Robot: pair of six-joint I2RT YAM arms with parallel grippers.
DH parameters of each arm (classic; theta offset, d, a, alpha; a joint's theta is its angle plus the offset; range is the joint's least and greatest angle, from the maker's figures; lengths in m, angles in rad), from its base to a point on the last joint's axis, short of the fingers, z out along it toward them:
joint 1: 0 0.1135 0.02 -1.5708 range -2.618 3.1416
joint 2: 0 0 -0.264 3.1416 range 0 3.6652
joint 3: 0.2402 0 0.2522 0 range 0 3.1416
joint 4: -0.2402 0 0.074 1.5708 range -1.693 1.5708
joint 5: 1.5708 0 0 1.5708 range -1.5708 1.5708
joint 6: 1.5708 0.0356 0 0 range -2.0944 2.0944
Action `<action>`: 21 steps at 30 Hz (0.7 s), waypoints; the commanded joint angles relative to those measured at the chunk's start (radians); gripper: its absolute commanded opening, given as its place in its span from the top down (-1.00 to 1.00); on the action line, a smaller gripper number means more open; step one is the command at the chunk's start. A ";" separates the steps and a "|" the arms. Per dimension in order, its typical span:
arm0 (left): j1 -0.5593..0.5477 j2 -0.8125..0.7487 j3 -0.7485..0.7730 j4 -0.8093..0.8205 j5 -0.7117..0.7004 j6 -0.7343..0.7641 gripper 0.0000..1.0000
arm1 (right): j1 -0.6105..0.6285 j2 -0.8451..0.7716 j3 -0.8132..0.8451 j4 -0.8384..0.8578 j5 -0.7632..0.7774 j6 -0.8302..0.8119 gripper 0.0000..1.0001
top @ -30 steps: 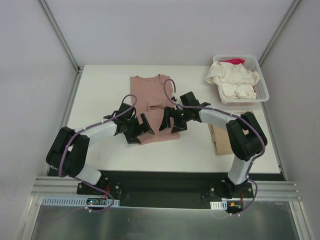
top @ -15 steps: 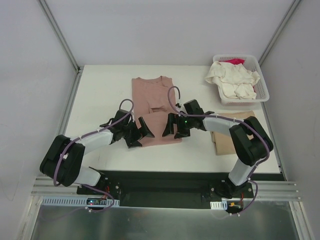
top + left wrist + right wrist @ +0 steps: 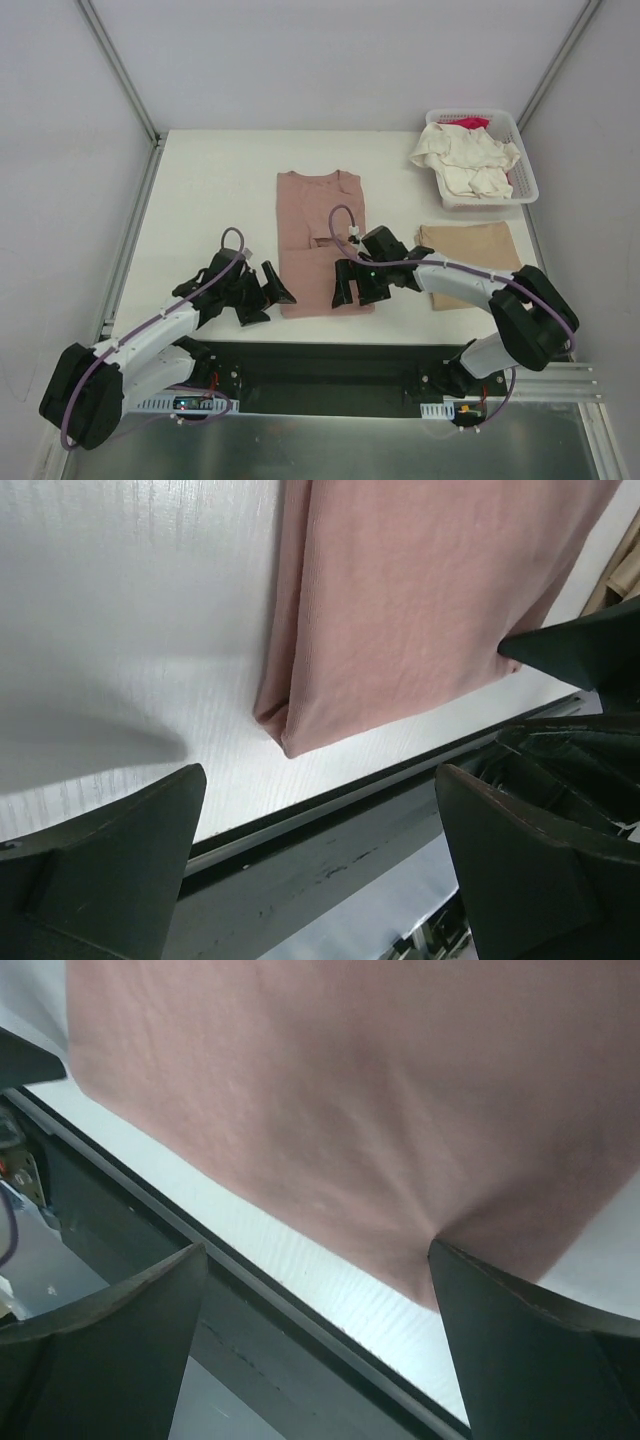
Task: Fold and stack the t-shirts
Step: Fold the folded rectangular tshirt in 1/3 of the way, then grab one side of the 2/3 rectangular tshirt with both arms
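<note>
Both of mine are down low at the near edge of the table [image 3: 210, 190] — jaws spread wide on each, nothing gripped. My left gripper [image 3: 268, 298] sits just off the left side of the pink t-shirt [image 3: 318, 240], apart from the cloth. From the left wrist camera, the shirt's near-left corner lies straight ahead of those open fingers, layers doubled over at the fold, flat on the white surface.

My right gripper [image 3: 358, 290] is over the shirt's near hem. From the right wrist camera, the right-hand fingertip is touching down on the pink cloth, with a small crease running out from under it. The other fingertip hangs past the hem, over the table's front lip. So it's contact, not a grasp.

Ahead of both grippers the pink shirt runs away from me as a long folded rectangle, collar at the far end, a sleeve tucked in across the middle.

Off to the right of my right gripper, apart from the pink one, the tan t-shirt [image 3: 470, 250] lies folded flat — my right forearm crosses over its near edge.

Farther out, beyond the tan one, sits the white basket [image 3: 527, 188], with the cream t-shirt [image 3: 465, 160] heaped inside and spilling over its left rim, and the magenta t-shirt [image 3: 468, 122] peeking out behind it.
</note>
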 commanded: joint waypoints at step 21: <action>-0.116 0.253 0.131 -0.099 -0.160 -0.012 0.30 | -0.034 -0.235 -0.116 -0.166 0.177 -0.055 -0.50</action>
